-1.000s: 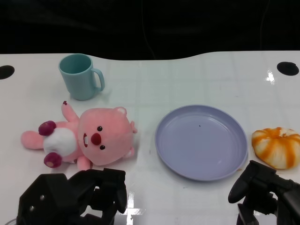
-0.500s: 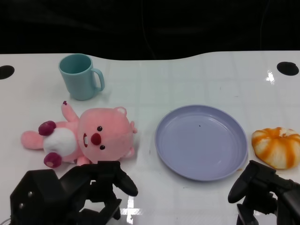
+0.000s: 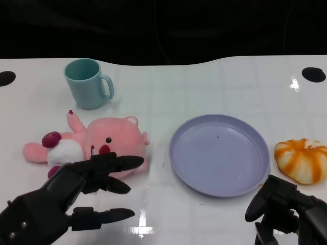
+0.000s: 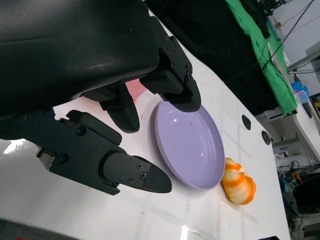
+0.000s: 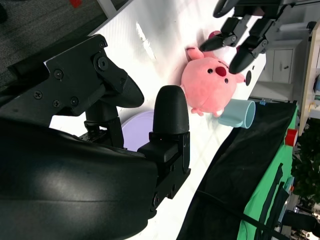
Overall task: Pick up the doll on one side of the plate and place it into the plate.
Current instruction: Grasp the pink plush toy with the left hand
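The left hand (image 3: 76,191) hovers open in front of the doll (image 3: 97,150), which is not yet grasped; the plate (image 3: 219,153) holds nothing.

Bright overhead light is glaring off the glossy white surface (image 3: 204,87); wrist views are blurring up close.

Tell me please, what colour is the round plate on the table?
The round plate is pale lilac-purple, plain with no pattern; the head view shows it best.
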